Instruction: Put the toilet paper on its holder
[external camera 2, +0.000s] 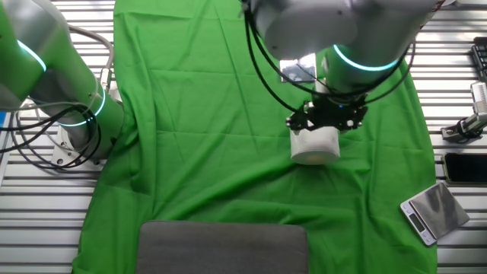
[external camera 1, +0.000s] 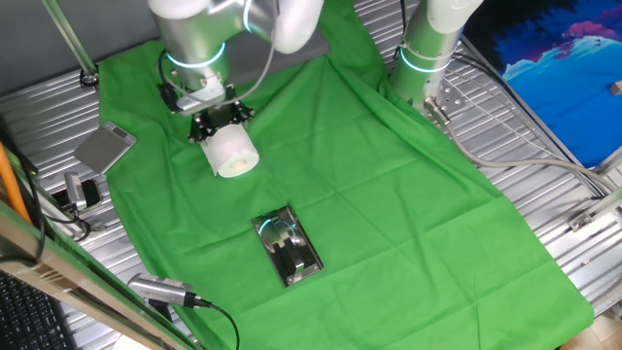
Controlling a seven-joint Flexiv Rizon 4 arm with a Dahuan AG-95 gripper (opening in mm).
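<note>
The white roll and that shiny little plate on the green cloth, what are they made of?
The toilet paper looks like soft matte white paper, without any glare. The holder appears to be polished metal, probably chrome: it mirrors the light.

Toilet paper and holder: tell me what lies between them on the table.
Only bare green cloth lies between the toilet paper, held in the gripper, and the chrome holder. This shows in the one fixed view; in the other, the arm largely hides the holder.
</note>
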